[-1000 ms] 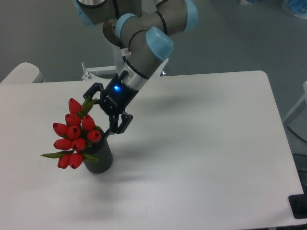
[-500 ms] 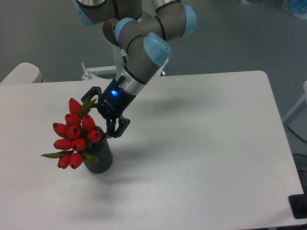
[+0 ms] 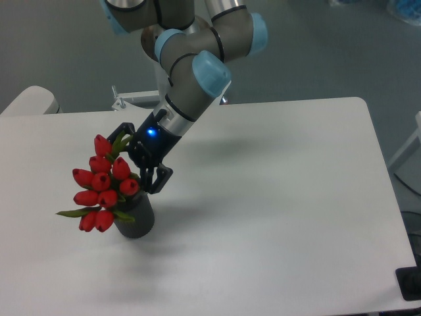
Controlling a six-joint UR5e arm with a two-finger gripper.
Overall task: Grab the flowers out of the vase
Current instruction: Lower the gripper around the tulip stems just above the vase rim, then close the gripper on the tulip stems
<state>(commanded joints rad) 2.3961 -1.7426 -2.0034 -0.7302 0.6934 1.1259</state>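
Flowers (image 3: 100, 186) stand in the vase (image 3: 135, 219) at the left of the white tabletop (image 3: 283, 197) — red buds leaning out to the left over its rim. Pincer (image 3: 136, 160) hangs just right of the bunch, above the vase mouth, its dark fingers (image 3: 160, 178) spread and gripping nothing — one near the topmost bud.

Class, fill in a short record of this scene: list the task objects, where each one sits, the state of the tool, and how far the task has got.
flowers: red tulip buds with green leaves, standing in the vase, leaning left
vase: dark cylinder, upright on the white table
tool: open, at the right side of the bunch, above the vase mouth
contact: fingers near the buds; cannot tell if touching
task stage: flowers not yet lifted
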